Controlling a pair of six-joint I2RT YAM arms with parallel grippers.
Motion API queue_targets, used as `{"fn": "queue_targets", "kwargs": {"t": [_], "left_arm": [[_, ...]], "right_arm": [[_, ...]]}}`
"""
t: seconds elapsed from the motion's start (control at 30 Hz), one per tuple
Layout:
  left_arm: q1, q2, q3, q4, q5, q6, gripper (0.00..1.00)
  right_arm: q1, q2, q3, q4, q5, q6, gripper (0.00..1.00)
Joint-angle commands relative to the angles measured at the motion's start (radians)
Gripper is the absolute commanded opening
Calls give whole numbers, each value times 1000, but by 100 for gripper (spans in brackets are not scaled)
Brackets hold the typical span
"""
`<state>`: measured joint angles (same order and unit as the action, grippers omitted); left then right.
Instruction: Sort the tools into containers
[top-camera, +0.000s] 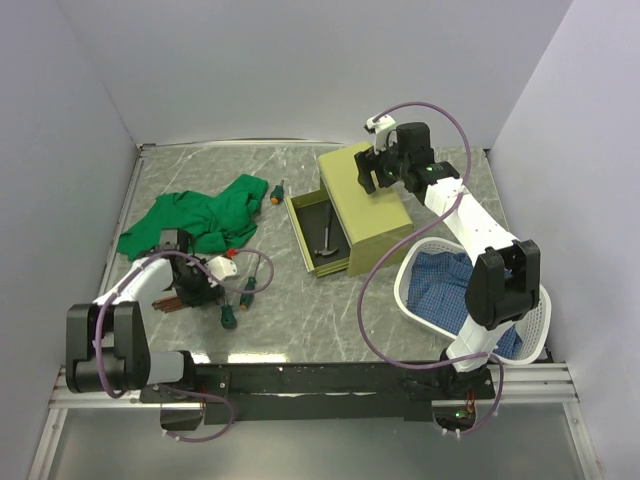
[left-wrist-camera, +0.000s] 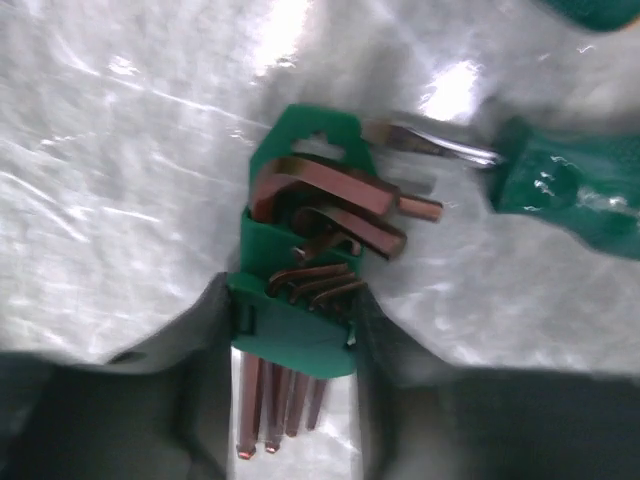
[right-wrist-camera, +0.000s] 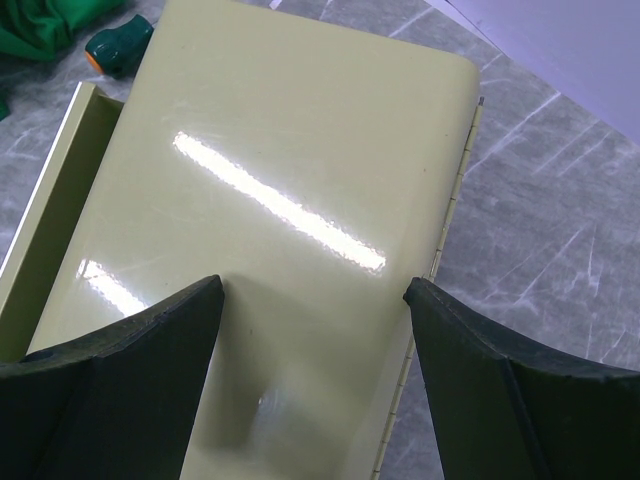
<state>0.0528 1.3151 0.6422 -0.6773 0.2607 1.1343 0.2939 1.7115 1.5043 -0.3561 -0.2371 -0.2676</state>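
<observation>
Only the hammer (top-camera: 327, 241) lies in the drawer (top-camera: 305, 225) of the chest (top-camera: 375, 220) at two o'clock, the left end effector (left-wrist-camera: 292, 305) pinching the hex keys (left-wrist-camera: 320, 200) at eight, the right end effector (right-wrist-camera: 315, 330) spread empty, screwdrivers (top-camera: 250, 286) loose on the table (top-camera: 300, 315).

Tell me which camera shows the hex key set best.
Left wrist: the hex key set sits large and central, its green holder and brown keys clear, held by the left gripper. Top external shows only a brownish sliver beside that gripper. Right wrist shows none of it, mostly the chest.
</observation>
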Motion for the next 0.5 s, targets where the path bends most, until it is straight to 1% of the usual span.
{"fn": "queue_targets", "kwargs": {"t": [0.0, 0.03, 0.1, 0.13, 0.2, 0.23, 0.3, 0.33, 0.4, 0.43, 0.47], "left_arm": [[5, 85, 3, 21, -37, 35, 1], [8, 76, 60, -54, -20, 27, 1], [18, 40, 134, -135, 40, 19, 1], [19, 27, 219, -189, 63, 13, 1], [19, 16, 313, -221, 104, -34, 1], [18, 24, 412, -228, 154, -65, 1], [4, 65, 520, -238, 225, -180, 1], [1, 85, 619, -242, 304, -265, 1], [-39, 149, 701, -208, 377, -374, 1], [-80, 173, 765, -190, 403, -490, 1], [-99, 196, 790, -136, 464, -551, 1]], "right_arm": [[4, 33, -42, -142, 7, -12, 82], [4, 30, -44, -142, 9, -13, 82], [4, 28, -52, -142, 13, -16, 82], [4, 23, -55, -141, 13, -16, 82], [5, 22, -62, -136, 16, -19, 82], [5, 20, -64, -136, 16, -21, 82], [5, 20, -65, -135, 16, -22, 82], [7, 23, -65, -135, 18, -24, 82], [7, 26, -61, -135, 21, -25, 82], [5, 31, -59, -135, 22, -25, 82], [5, 33, -58, -135, 24, -25, 82]]}}
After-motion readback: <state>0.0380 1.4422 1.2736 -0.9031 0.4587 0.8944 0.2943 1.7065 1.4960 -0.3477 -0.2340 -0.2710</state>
